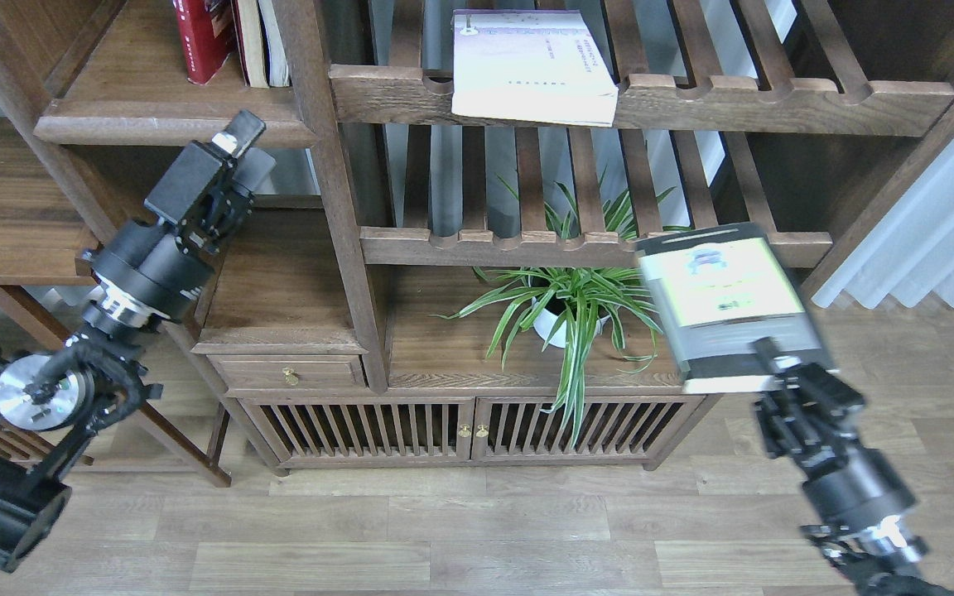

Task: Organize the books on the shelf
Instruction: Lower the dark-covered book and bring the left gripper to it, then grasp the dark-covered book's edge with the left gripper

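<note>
Right end effector (775, 364), black and blocky, is clamped on the near edge of the yellow-green book (721, 298), a thick paperback with black borders and a pale page edge; the book is held in the air, cover up, in front of the lower slatted rack and just right of the plant (576, 306); left end effector (233, 141), a dark metal block on a ribbed black arm, hangs just under the shelf (171, 124), and whether its fingers are apart or together cannot be told; the plant has long striped green leaves spilling from one white pot on the cabinet top; two slatted racks of dark wood with notched front rails rise behind it; one pale book (531, 66) lies flat on the upper rack (775, 103), overhanging its front rail; farthest, on the solid brown shelf with its rounded front edge, one red book (204, 37) stands upright beside thinner pale volumes.
</note>
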### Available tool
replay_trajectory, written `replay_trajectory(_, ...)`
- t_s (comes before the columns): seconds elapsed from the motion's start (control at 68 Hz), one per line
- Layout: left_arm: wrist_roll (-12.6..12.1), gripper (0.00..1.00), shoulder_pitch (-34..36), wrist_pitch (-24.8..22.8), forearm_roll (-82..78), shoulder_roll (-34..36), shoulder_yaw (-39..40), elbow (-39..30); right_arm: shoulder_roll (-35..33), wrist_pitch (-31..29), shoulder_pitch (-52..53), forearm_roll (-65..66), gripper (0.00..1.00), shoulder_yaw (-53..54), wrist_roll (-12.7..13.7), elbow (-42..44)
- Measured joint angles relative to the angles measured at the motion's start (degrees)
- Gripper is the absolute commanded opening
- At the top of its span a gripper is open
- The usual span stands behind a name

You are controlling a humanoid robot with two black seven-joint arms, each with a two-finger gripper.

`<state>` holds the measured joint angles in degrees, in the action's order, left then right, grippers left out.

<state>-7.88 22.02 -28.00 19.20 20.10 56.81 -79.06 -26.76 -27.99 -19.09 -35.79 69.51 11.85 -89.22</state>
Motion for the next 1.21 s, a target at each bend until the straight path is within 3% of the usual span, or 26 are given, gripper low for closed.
replay_trajectory(0.397, 0.0, 0.98, -6.5, 0.0, -0.7, -3.2, -4.8, -0.1, 3.6, 0.0, 5.2, 1.6, 0.03, -6.4, 0.2, 0.7)
replay_trajectory(0.794, 0.2, 0.97, -11.6, 0.0, -0.8, -14.1, -7.9, 0.0, 7.2, 0.0, 4.9, 5.6, 0.03, -10.3, 0.7, 0.9)
replay_trajectory(1.206, 0.0, 0.93, -14.6, 0.0, -0.8, -15.3, -9.1, 0.0, 9.5, 0.0, 5.1, 7.1, 0.03, -15.1, 0.8, 0.5)
